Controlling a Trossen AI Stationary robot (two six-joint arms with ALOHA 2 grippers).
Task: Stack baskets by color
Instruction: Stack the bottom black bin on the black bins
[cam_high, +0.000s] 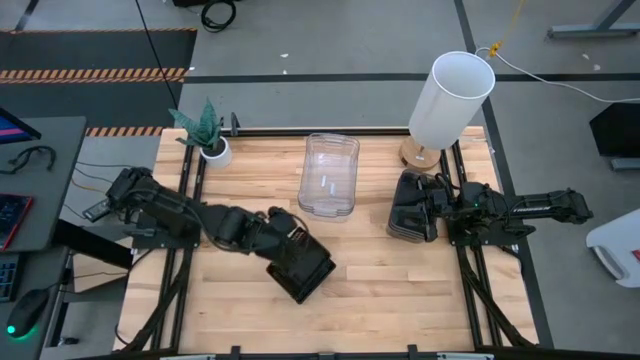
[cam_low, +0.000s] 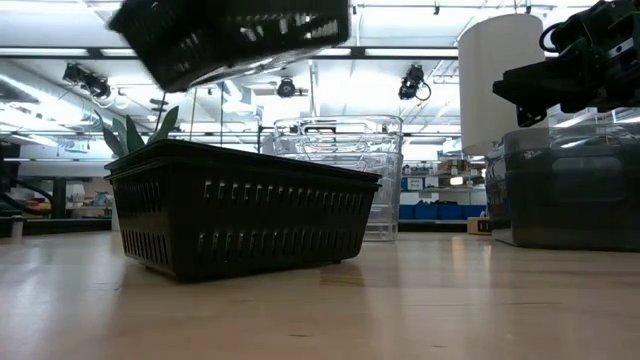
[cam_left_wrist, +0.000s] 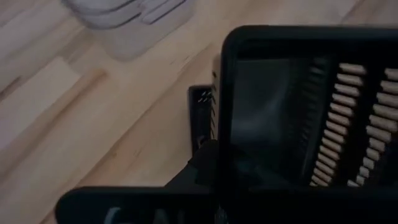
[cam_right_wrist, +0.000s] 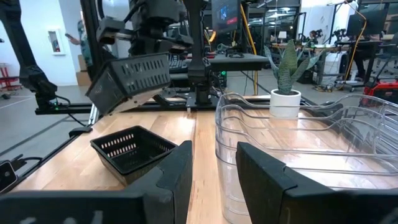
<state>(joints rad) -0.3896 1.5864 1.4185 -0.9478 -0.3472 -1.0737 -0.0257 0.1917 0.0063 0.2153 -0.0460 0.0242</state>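
My left gripper (cam_high: 285, 245) is shut on a black perforated basket (cam_right_wrist: 130, 78) and holds it tilted in the air at the table's middle. A second black basket (cam_low: 240, 215) stands on its bottom right beneath it. A stack of clear baskets (cam_high: 330, 175) rests at the far middle. Grey baskets (cam_high: 410, 208) are stacked at the right. My right gripper (cam_right_wrist: 214, 174) waits open and level just over the grey stack, holding nothing. My left gripper grips the black basket at its rim (cam_left_wrist: 221, 143), on the side toward the left arm, coming down at a slant from the table's left. The fingers themselves are hidden by the basket. It hangs tilted below the fingers, lifted clear of the basket beneath.
A tall white lamp shade (cam_high: 452, 95) stands at the far right corner and a small potted plant (cam_high: 210, 135) at the far left. Dark rails (cam_high: 185, 290) run along both sides. Bare wood (cam_high: 390, 300) lies toward the near edge.
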